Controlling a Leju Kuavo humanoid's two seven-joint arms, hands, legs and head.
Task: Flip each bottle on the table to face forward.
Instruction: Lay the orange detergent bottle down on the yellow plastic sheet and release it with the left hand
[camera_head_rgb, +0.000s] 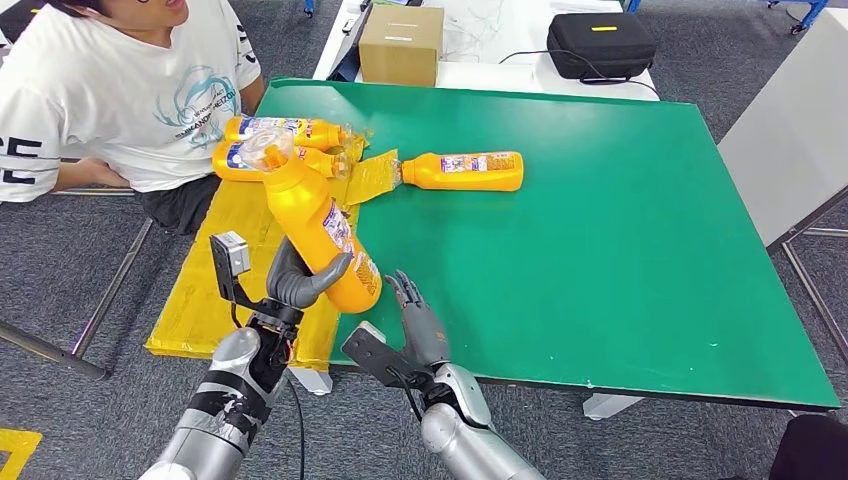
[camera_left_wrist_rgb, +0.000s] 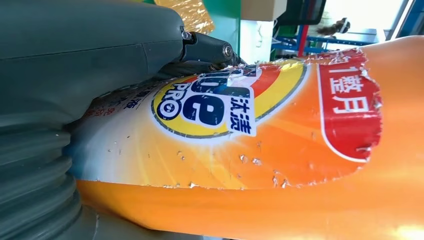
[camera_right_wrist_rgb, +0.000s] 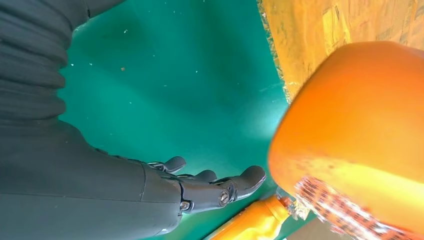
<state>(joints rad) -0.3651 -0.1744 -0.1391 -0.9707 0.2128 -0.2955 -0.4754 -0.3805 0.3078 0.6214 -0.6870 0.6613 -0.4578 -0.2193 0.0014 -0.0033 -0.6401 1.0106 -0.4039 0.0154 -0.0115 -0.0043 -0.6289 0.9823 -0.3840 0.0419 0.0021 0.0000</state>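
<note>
The bottles (camera_head_rgb: 462, 171) are orange-yellow with red, yellow and blue labels (one label torn at its edge) — the tabletop (camera_head_rgb: 620, 260) is green, the taped sheet (camera_head_rgb: 215, 290) yellow, the left robot hand (camera_head_rgb: 295, 285) grey.

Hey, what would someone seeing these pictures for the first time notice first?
The big orange bottle lifted off the green table at a slant, gripped by the left hand near the table's front left edge. Next, the right hand, empty with its fingers apart, just beside the bottle's base. Three more orange bottles lie further back.
</note>
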